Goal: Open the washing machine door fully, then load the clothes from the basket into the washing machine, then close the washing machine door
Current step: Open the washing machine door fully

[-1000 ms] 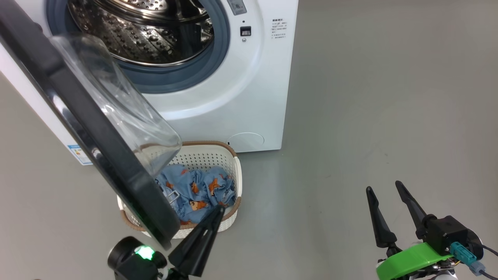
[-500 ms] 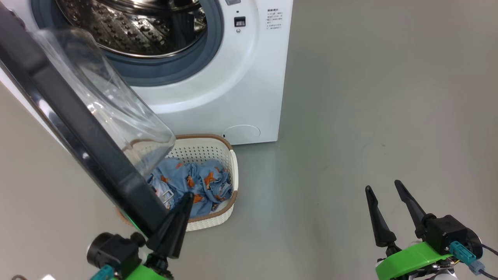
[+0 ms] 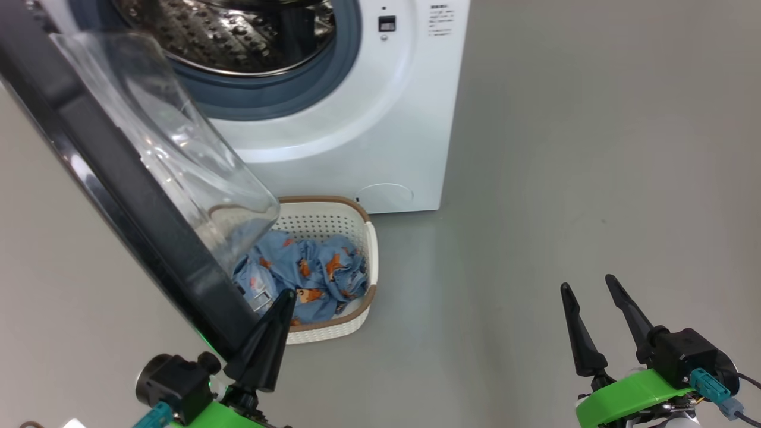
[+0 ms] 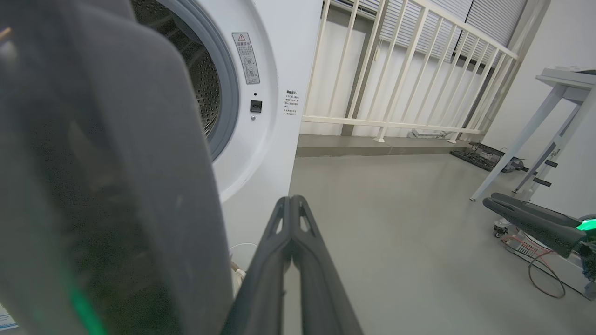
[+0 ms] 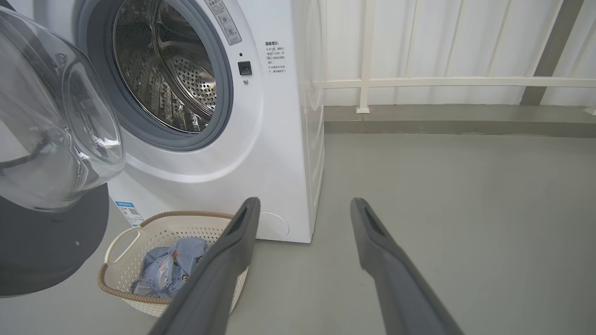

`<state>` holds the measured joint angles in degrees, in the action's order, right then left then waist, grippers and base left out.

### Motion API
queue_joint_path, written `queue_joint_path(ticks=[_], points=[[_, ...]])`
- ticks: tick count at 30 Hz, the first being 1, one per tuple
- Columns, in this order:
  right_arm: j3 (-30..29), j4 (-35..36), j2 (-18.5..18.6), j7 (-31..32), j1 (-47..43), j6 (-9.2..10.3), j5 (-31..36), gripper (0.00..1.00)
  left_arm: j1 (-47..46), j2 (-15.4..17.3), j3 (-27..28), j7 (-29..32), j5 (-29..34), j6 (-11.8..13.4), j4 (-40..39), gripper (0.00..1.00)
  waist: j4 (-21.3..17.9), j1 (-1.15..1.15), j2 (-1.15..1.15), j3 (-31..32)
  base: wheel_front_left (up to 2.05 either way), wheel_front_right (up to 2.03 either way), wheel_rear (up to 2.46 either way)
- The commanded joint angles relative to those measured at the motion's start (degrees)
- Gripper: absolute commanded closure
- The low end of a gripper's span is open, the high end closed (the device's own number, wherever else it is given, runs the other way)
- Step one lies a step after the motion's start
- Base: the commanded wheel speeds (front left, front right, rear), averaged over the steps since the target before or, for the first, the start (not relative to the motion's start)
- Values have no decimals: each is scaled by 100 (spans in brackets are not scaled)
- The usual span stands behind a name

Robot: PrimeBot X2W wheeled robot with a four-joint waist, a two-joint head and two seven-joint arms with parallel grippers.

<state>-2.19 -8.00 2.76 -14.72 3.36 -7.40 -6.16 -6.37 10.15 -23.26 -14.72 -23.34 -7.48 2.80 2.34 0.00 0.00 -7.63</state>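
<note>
Left gripper [image 3: 285, 297]: closed, empty, pointing to 1 o'clock, just beside the washing machine door [image 3: 119, 178]. The door stands open, its long axis running 11 to 5 o'clock. Right gripper [image 3: 587, 284]: spread, empty. The clothes [image 3: 309, 273] lie in the basket [image 3: 370, 249].

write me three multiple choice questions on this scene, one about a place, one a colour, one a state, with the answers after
1. Relative to the washing machine, the basket stands:
A. on top of it
B. behind it
C. in front of it, on the floor

2. The clothes are mostly:
A. light blue
B. red
C. black

3. The washing machine door is:
A. shut
B. open
C. removed

Answers:
1 C, the basket sits at the foot of the machine's front panel.
2 A, the fabric is light blue with small orange bears.
3 B, the door is swung out and hangs over the basket, leaving the round opening bare.
</note>
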Motion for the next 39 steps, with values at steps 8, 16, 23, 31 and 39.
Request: queue_joint_path(ticks=[8, 16, 23, 31, 39], points=[[151, 133, 11, -28, 185, -9, 4, 0, 49, 140, 516, -28, 58, -1, -174, 100, 338, 0, 0, -28, 0, 0, 0], [132, 112, 11, -28, 213, -9, 30, 0, 200, 98, 691, -28, 122, -1, -256, 100, 608, 0, 0, -51, 0, 0, 0], [104, 95, 11, -28, 203, -9, 57, 0, 391, -29, 1040, -28, 217, -1, -212, 100, 919, 0, 0, -28, 0, 0, 0], [125, 53, 11, -28, 218, -9, 76, 0, 587, -161, 1451, -28, 322, -1, -165, 100, 1225, 0, 0, 29, 0, 0, 0], [155, 25, 11, -28, 238, -9, 71, 0, 628, -328, 2182, -28, 382, -1, 46, 100, 1366, 0, 0, 52, 0, 0, 0]])
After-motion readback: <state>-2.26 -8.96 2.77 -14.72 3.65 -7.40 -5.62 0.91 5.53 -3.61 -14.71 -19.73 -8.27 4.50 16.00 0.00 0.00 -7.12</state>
